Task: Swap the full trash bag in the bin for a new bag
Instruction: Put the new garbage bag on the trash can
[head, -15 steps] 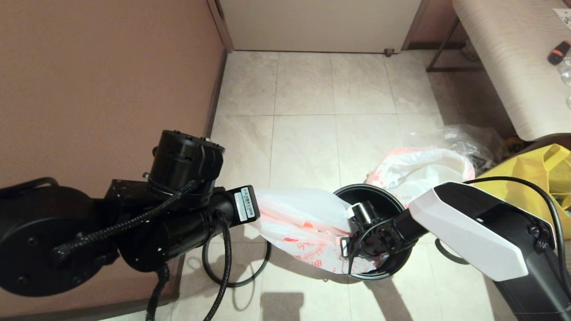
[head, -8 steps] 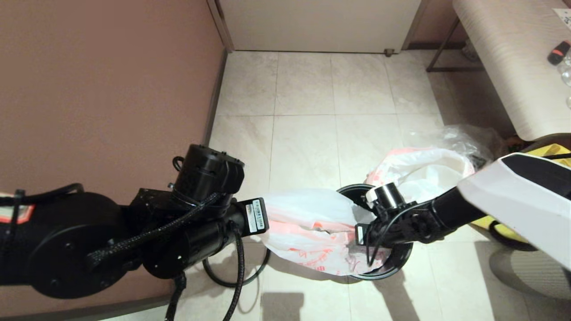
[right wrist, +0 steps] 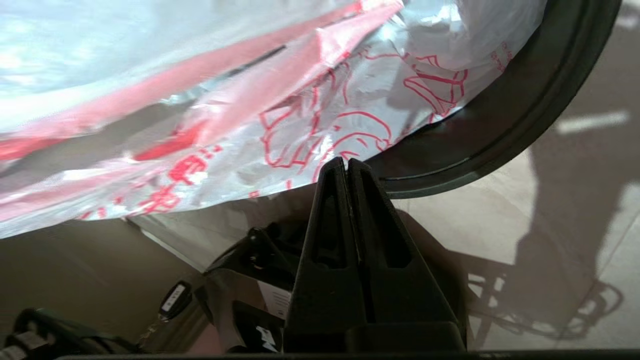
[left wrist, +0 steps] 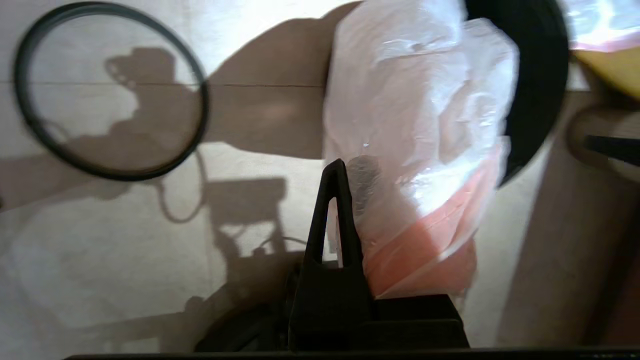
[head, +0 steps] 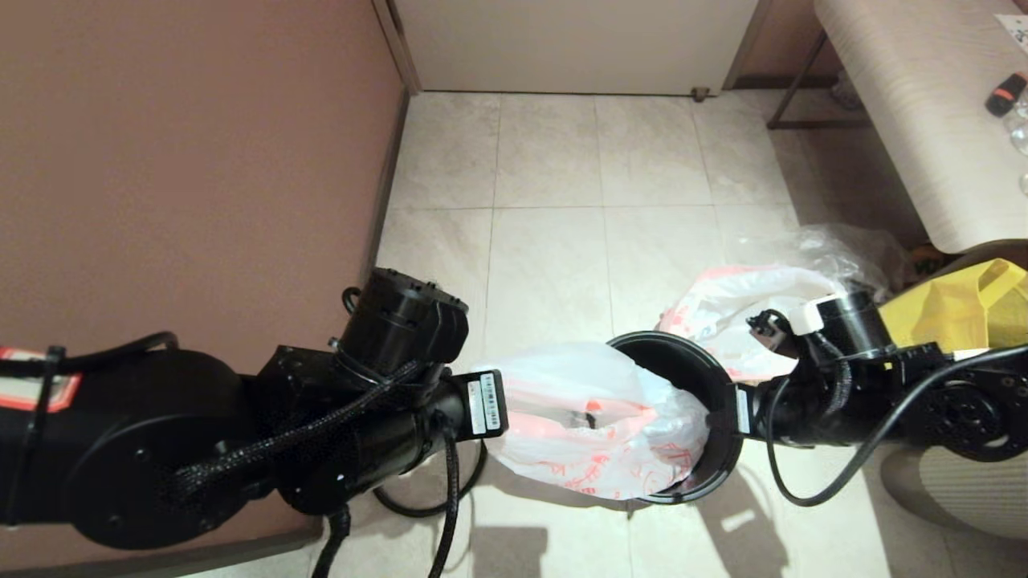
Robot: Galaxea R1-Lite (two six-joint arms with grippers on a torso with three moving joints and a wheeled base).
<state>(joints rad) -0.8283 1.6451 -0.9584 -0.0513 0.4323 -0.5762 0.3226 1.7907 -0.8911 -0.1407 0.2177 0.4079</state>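
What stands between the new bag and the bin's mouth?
Nothing visible. The new bag, pinched in the left gripper, drapes over the rim of the bin; its visible inside is bare. The full trash bag lies on the floor behind the bin; the right gripper sits shut outside it.

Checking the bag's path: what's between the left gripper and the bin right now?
Only the new bag: pinched in the left gripper, it stretches across to the bin and hangs over its mouth. The head and left wrist views both show this.
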